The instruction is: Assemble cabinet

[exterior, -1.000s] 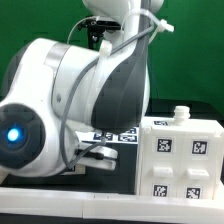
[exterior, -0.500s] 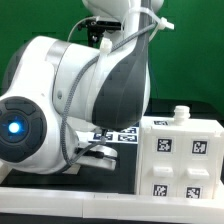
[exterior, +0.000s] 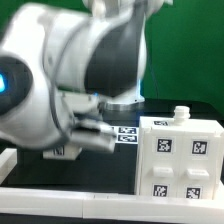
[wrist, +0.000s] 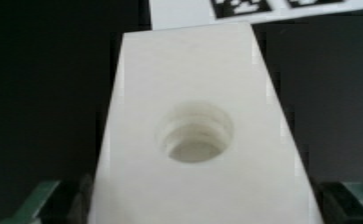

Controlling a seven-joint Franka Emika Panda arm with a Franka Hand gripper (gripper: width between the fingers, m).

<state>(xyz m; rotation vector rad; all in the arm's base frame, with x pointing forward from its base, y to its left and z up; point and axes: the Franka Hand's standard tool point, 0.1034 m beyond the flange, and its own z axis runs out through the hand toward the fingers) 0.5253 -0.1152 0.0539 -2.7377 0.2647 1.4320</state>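
In the exterior view the white cabinet body (exterior: 182, 155) stands at the right, its front carrying several square marker tags and a small knob on top. The arm's blurred body fills the left and hides the gripper there. In the wrist view a long white cabinet panel (wrist: 192, 90) with a round stepped hole (wrist: 197, 140) is held in my gripper. My gripper (wrist: 196, 205) is closed on the panel. Its dark fingers (wrist: 46, 200) stand on either side of the panel's near end, pressed against its sides.
The marker board (exterior: 125, 133) lies on the black table behind the arm, and its tags also show just past the panel's far end in the wrist view (wrist: 249, 5). A long white rail (exterior: 70, 205) runs along the table's front edge.
The arm has swung and now shows blurred in the exterior view, its large joint shifted up and toward the left. The cabinet body has not moved.
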